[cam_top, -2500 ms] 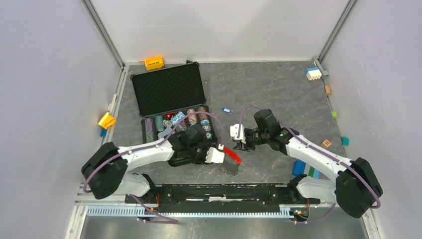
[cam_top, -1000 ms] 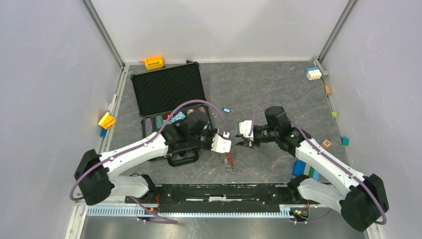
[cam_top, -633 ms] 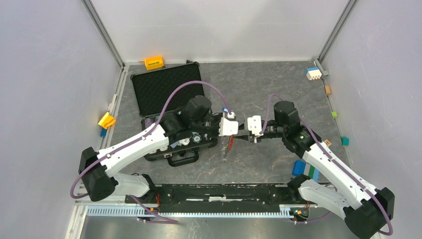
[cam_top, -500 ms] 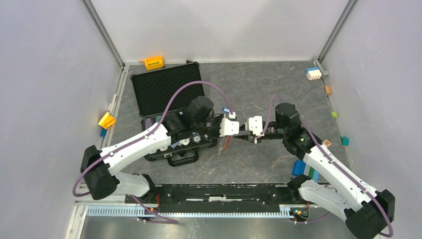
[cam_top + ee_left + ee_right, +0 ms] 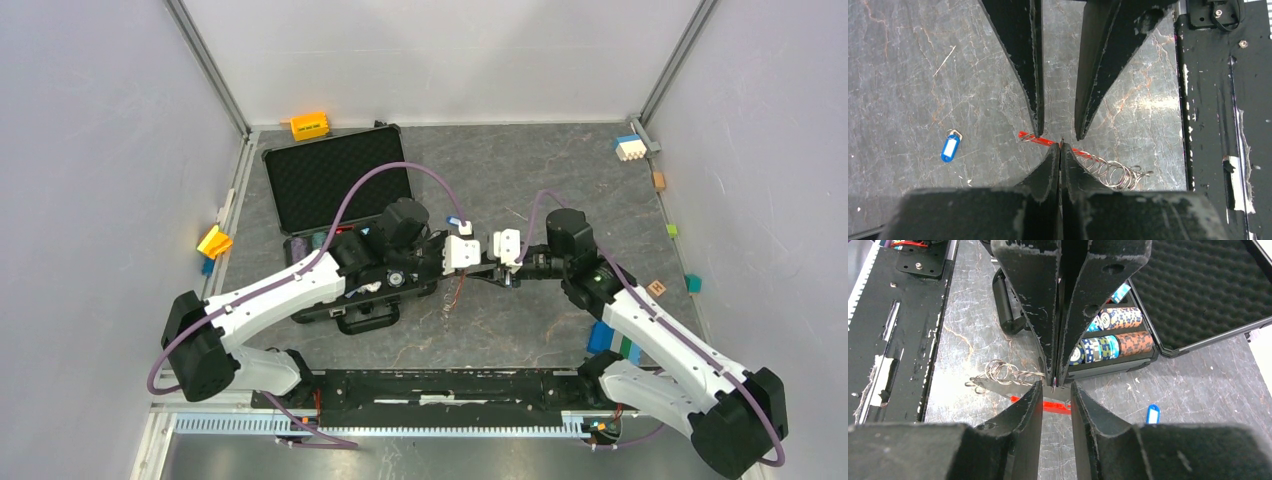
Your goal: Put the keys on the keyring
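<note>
My left gripper (image 5: 480,265) is shut on the keyring (image 5: 452,297), whose silvery rings and red strip hang below it above the table. In the left wrist view its shut tips (image 5: 1061,146) sit over the red strip (image 5: 1030,138), with the rings (image 5: 1110,171) to the right. My right gripper (image 5: 495,270) is open and faces it tip to tip. In the right wrist view its fingertips (image 5: 1055,386) stand either side of the left tips (image 5: 1054,381); the rings (image 5: 1004,372) hang at the left. The blue key lies alone on the table (image 5: 455,221), (image 5: 949,148), (image 5: 1152,414).
An open black case (image 5: 338,177) with poker chips (image 5: 1115,342) lies under the left arm. Blocks sit along the edges: orange (image 5: 309,125), white and blue (image 5: 629,148), yellow (image 5: 214,242), blue (image 5: 600,337). A black rail (image 5: 450,385) runs along the near edge.
The left gripper has carried the keyring up and away from the near edge toward the middle. The right gripper has followed and closed in until both sets of tips meet.
</note>
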